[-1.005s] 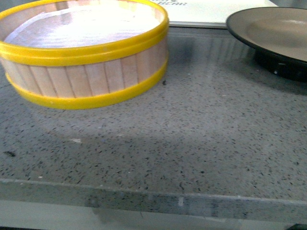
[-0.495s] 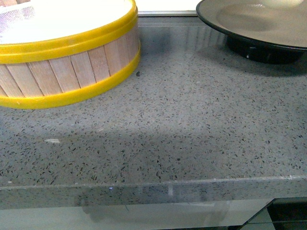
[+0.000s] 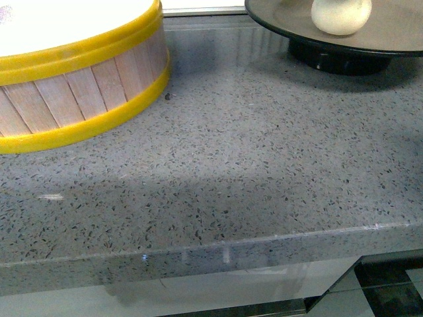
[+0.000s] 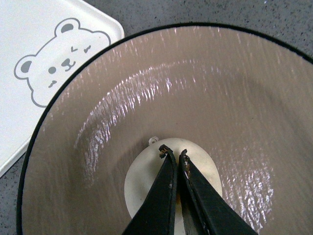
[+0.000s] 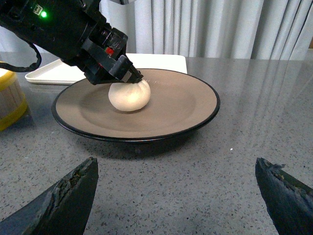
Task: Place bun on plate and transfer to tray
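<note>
The cream-white bun (image 5: 129,95) rests on the grey-brown inside of the black-rimmed plate (image 5: 195,105). My left gripper (image 4: 172,152) is shut on the bun's top (image 4: 146,171); from the right wrist view it (image 5: 134,76) comes down on the bun from the left. The front view shows the bun (image 3: 340,14) on the plate (image 3: 396,33) at the top right. The white tray (image 4: 29,44) with a bear drawing lies beside the plate, and behind it in the right wrist view (image 5: 161,61). My right gripper (image 5: 176,196) is open, low over the counter in front of the plate.
A yellow-rimmed wooden steamer basket (image 3: 73,86) stands at the left on the speckled grey counter (image 3: 251,165); its edge shows in the right wrist view (image 5: 10,100). The counter's front edge (image 3: 218,247) runs close to the camera. Curtains hang behind the table.
The front view has shifted, so the basket and plate lie further left and up. The bun now shows on the plate, where the plate was bare before.
</note>
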Tool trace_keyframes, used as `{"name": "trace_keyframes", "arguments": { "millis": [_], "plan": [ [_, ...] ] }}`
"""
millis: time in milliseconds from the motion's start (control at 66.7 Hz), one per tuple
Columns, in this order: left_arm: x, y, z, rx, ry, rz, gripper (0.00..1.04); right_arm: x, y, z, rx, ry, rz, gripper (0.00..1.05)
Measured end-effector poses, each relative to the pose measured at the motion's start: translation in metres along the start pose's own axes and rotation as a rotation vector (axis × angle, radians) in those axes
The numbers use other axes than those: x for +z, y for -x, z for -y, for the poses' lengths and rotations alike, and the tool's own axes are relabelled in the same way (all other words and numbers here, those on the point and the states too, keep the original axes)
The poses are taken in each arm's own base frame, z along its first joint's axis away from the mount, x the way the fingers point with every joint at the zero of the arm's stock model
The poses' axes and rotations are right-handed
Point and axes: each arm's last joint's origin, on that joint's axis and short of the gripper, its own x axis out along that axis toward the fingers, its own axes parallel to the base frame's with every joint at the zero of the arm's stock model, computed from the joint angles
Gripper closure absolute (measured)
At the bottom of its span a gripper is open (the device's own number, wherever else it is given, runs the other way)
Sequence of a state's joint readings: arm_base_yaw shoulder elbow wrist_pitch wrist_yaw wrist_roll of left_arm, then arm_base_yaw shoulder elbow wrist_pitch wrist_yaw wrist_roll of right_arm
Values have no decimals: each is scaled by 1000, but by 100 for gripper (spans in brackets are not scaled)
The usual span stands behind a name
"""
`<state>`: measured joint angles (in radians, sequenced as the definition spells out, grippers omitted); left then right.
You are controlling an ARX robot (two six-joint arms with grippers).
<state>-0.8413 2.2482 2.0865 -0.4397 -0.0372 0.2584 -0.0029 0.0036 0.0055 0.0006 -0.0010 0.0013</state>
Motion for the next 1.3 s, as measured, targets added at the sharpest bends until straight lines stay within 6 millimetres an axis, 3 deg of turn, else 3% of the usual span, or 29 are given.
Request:
{"name": "trace_keyframes", "arguments": {
  "millis": [195, 600, 780, 900, 1035, 1170, 1305],
  "plan": [
    [-2, -2, 1, 4, -8, -11, 98, 0, 0, 0, 0, 0, 0, 9],
    [16, 11, -5, -14, 27, 38, 34, 0, 0, 0, 0, 0, 0, 9],
    [27, 33, -17, 18, 72, 132, 6, 0, 0, 0, 0, 0, 0, 9],
    [26, 69, -39, 129, 119, 211, 7, 0, 0, 0, 0, 0, 0, 9],
    [12, 134, -76, 310, 166, 296, 7, 0, 0, 0, 0, 0, 0, 9],
    [-25, 209, -105, 474, 205, 335, 7, 0, 0, 0, 0, 0, 0, 9],
    [-70, 256, -111, 549, 233, 306, 7, 0, 0, 0, 0, 0, 0, 9]
  ]
}}
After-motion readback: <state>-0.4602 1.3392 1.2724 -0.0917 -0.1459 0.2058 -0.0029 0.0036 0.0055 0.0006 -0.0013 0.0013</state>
